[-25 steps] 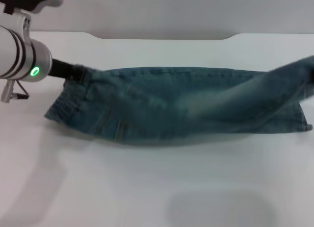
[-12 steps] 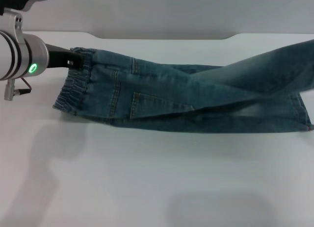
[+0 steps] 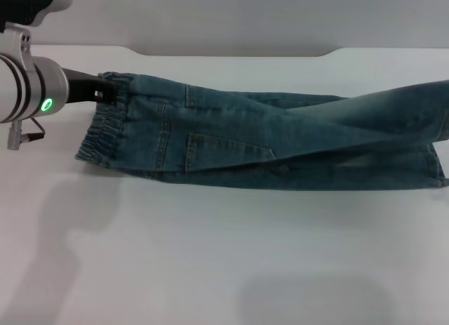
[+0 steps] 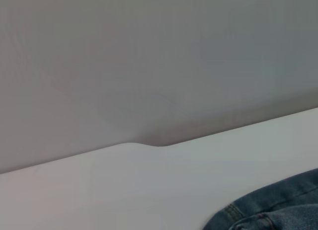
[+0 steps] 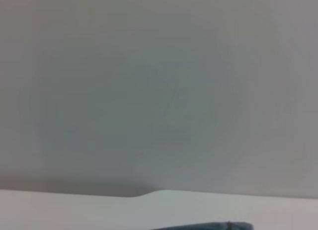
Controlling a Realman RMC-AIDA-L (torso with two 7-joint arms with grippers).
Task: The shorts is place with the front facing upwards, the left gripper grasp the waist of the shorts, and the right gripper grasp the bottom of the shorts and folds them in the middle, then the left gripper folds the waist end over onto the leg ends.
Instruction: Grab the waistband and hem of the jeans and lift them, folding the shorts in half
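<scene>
1. Since 1 second ago, the shorts (image 3: pixel 266 146) are settling flatter: the lifted leg on my right side is dropping lower toward the table (image 3: pixel 224 269), and the waist (image 3: pixel 105 125) end is sitting about where it was.
2. At this moment my left gripper (image 3: pixel 104 88) is clenching the far corner of the waist, its black claw reaching out from the silver arm with the green light at the left edge of the head view.
3. My right gripper is sitting outside the head view, beyond the right edge, so I cannot tell whether it is grasping anything; the upper leg is running off that edge, slightly raised, which suggests to me that it is being held there.
4. Lengthwise, the shorts are lying across the middle of the table, waist toward my left, the leg ends (image 3: pixel 436 163) toward my right, and a back patch pocket (image 3: pixel 224 148) is showing on the upper layer.
5. Judging by that pocket and the doubled layers, the first fold, down the middle, is looking nearly finished, with the top leg not yet lying fully flat on the lower one.
6. What I am still facing is the second fold: carrying the waist across with my left gripper and laying it over the leg ends.
</scene>
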